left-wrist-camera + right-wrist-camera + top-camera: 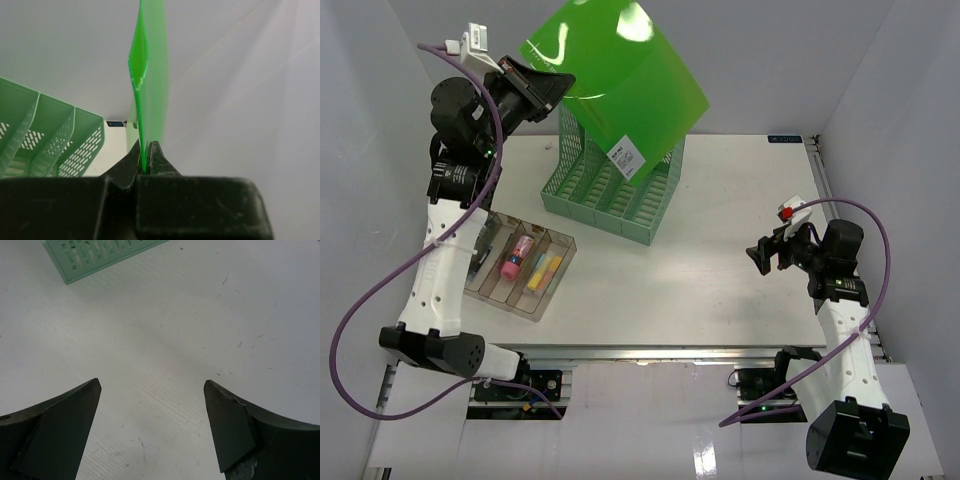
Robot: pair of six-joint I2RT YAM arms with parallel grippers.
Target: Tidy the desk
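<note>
Desk (730,200) beneath left tool (563,88) clamped on green folder (620,70); right tool (760,258) apart, hovering lower.

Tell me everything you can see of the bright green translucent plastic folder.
The bright green translucent plastic folder is a thin, glossy, flexible sheet, slightly bowed, with a white printed label near its lower corner. The left gripper pinches one edge, holding it aloft, tilted, above the mint-green slotted file rack. Its lower corner dips toward the rack; contact cannot be told.
</note>
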